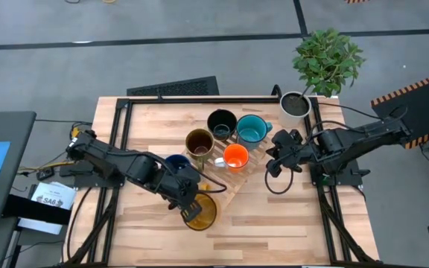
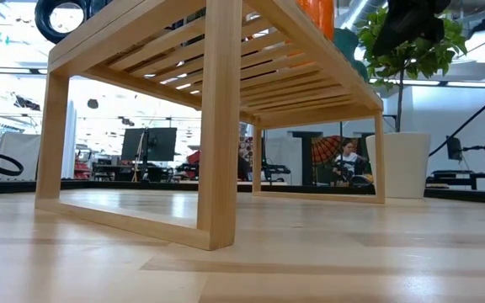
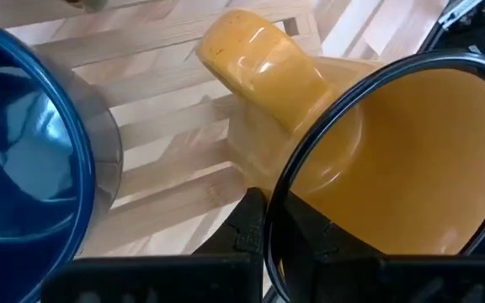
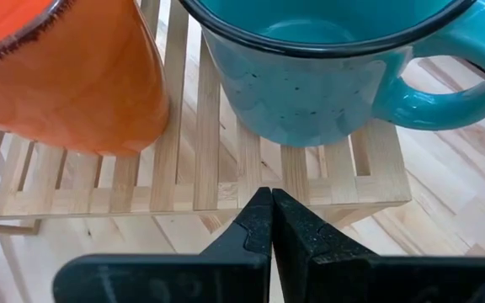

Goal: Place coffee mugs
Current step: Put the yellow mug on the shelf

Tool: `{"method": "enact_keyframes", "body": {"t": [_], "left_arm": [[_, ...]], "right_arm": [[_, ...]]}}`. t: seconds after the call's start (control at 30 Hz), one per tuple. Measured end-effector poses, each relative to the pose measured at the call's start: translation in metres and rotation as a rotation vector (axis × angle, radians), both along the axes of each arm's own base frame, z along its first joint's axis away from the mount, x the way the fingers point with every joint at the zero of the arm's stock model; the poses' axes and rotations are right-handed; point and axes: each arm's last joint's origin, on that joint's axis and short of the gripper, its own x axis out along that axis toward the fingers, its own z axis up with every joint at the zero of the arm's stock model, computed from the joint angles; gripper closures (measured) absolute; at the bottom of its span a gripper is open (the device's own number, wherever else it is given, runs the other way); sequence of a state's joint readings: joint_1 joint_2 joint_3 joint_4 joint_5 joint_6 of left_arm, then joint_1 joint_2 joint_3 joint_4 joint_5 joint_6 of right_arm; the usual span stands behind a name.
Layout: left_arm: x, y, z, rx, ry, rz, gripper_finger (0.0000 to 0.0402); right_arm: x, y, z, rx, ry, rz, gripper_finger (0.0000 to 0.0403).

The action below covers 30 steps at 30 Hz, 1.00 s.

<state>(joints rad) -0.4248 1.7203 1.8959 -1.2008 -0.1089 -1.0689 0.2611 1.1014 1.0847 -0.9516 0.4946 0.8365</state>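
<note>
Right now I am gripping the yellow mug (image 1: 200, 212) by its rim with my left pincer (image 1: 188, 202), one finger inside and one outside, near the front edge of the tabletop (image 1: 289, 231), just off the wooden rack (image 1: 238, 177). Five mugs are already sitting on that rack: black (image 1: 221, 123), teal (image 1: 252, 129), olive-brown (image 1: 199, 142), orange and dark blue. The dark blue mug (image 1: 176, 163) is standing just beside my left pincer. My right pincer (image 1: 275, 162) is waiting with its fingers pressed together, holding nothing, right of the rack. By my reckoning, only the yellow mug is left to place.
</note>
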Motion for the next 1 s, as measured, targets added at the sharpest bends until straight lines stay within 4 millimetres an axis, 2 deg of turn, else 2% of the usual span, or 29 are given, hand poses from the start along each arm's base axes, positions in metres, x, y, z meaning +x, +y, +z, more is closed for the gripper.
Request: {"method": "enact_keyframes", "body": {"t": [0.6,1.0], "left_arm": [[0.009,0.026,0.0,0.089,-0.013,0.018,0.0387],[0.014,0.029,0.001,0.16,-0.059,-0.049,0.0383]], "right_arm": [[0.001,0.0,0.001,0.004,-0.021,-0.004,0.0375],[0.001,0.0,0.001,0.004,-0.021,-0.006,0.0375]]}}
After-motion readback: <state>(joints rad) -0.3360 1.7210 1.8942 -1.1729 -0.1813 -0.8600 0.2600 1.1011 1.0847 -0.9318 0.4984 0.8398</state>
